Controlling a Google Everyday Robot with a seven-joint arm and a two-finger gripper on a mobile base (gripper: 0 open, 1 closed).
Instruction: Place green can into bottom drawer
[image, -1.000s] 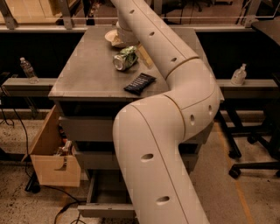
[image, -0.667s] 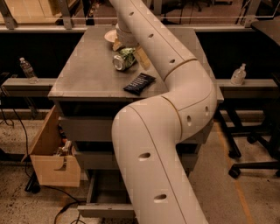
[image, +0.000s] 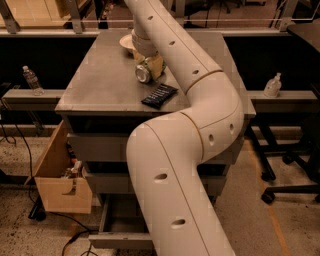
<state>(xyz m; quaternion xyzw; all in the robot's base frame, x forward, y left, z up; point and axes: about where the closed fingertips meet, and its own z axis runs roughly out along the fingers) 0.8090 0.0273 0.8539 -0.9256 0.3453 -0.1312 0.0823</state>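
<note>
The green can (image: 143, 73) lies on its side on the grey cabinet top (image: 100, 85), its silver end facing me. My gripper (image: 150, 66) is right at the can, coming down from above at the end of my white arm (image: 200, 100), which hides most of it. I cannot tell whether it grips the can. The bottom drawer (image: 117, 241) stands pulled out at floor level under the two upper grey drawers. My arm covers its right part.
A dark blue snack packet (image: 159, 95) lies in front of the can. A pale bowl (image: 125, 43) sits behind it. A cardboard box (image: 57, 185) stands left of the cabinet, with a water bottle (image: 31, 80) on the left ledge. A pump bottle (image: 273, 85) and chair bases are on the right.
My wrist has settled slightly lower over the can. The can has stayed on the cabinet top and the packet has not moved.
</note>
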